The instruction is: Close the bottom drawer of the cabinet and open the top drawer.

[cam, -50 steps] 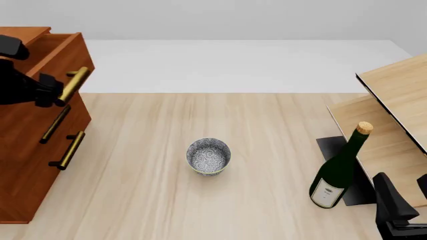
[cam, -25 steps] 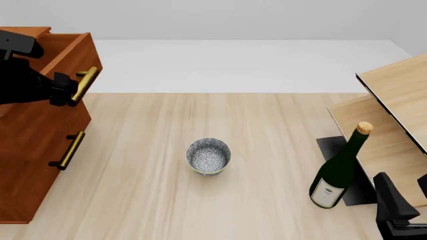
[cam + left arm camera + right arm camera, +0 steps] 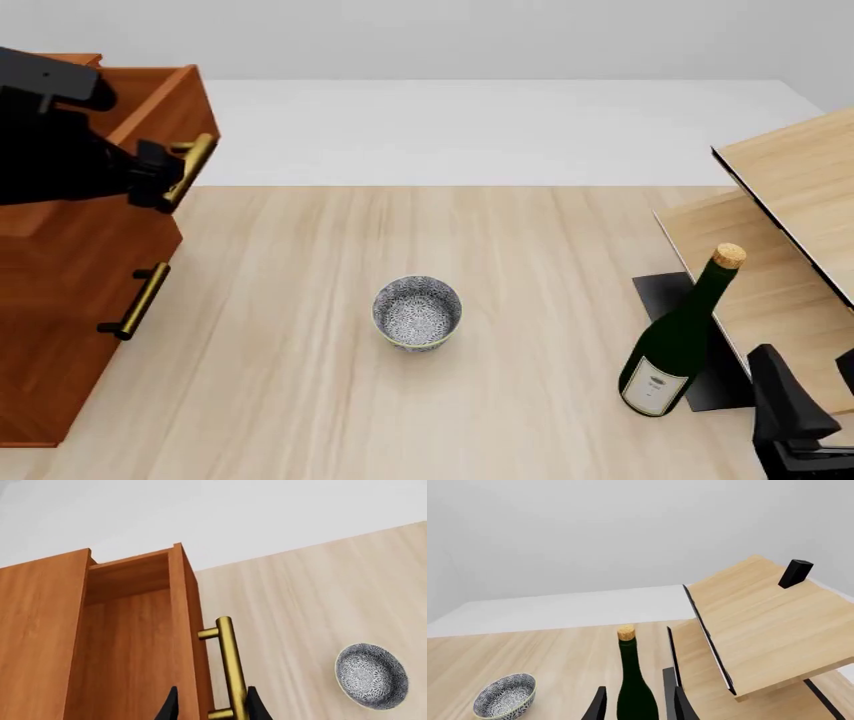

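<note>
Left gripper (image 3: 210, 707) is at the top drawer (image 3: 158, 100) by its brass bar handle (image 3: 229, 667), jaws spread open (wrist view shows the two finger tips straddling it). The top drawer is sitting pulled out from the cabinet (image 3: 60, 300) at the desk's (image 3: 441, 400) left edge, its open box interior showing from above. The bottom drawer's (image 3: 80, 345) front is lying flush with the cabinet face, its handle (image 3: 134, 301) sticking out to the right; the middle drawer is hiding under the arm and the pulled-out top one.

Right gripper (image 3: 637, 707) is hanging low at the near right, jaws spread and holding nothing, pointing toward a green wine bottle (image 3: 681, 335) with a cork. The bottle is standing just beside a pale wood shelf unit (image 3: 787, 230). A patterned bowl (image 3: 416, 312) is sitting mid-desk, well apart from both grippers.
</note>
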Controlling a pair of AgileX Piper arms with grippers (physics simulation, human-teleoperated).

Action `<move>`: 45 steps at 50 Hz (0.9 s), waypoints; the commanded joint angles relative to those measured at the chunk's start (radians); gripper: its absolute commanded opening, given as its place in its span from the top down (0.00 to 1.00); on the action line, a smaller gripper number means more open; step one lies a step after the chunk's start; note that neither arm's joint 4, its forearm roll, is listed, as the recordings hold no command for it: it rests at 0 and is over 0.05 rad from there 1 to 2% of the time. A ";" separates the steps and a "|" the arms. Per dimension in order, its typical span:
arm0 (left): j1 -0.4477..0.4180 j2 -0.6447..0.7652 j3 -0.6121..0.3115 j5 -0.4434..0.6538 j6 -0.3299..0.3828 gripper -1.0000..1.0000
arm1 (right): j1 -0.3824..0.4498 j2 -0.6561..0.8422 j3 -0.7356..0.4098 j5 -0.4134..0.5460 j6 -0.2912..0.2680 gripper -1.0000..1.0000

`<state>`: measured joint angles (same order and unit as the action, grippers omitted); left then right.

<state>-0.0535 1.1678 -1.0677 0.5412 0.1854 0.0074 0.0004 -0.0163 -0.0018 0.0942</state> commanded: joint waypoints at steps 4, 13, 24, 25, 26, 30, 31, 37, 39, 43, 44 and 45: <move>-0.039 0.017 -0.010 -0.006 -0.024 0.00 | -0.001 0.000 0.000 0.000 0.001 0.00; -0.054 0.016 -0.007 -0.008 -0.035 0.00 | -0.002 0.000 -0.001 0.000 0.003 0.00; -0.068 0.016 -0.014 -0.005 -0.044 0.00 | -0.002 0.000 -0.001 0.001 0.003 0.00; -0.071 0.017 -0.014 -0.004 -0.045 0.00 | -0.002 0.000 -0.001 0.001 0.003 0.00; -0.071 0.017 -0.016 -0.004 -0.046 0.00 | -0.002 0.000 -0.001 0.001 0.003 0.00; -0.080 0.019 -0.024 -0.001 -0.052 0.00 | -0.002 0.000 -0.001 0.001 0.003 0.00; -0.083 0.020 -0.025 -0.001 -0.053 0.00 | -0.002 0.000 -0.001 0.001 0.003 0.00; -0.102 0.026 -0.031 -0.002 -0.064 0.00 | -0.003 0.000 -0.001 0.000 0.004 0.00; -0.106 0.028 -0.031 -0.005 -0.066 0.00 | -0.004 0.000 -0.001 0.000 0.004 0.00; -0.116 0.031 -0.038 -0.006 -0.073 0.00 | -0.003 0.000 -0.001 0.000 0.004 0.00; -0.121 0.032 -0.042 -0.005 -0.076 0.00 | -0.003 0.000 -0.001 -0.001 0.003 0.00; -0.124 0.032 -0.044 -0.005 -0.077 0.00 | -0.004 0.000 -0.001 -0.001 0.004 0.00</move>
<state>-0.1513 1.1934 -1.0975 0.5372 0.1231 0.0045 0.0004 -0.0172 -0.0017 0.0976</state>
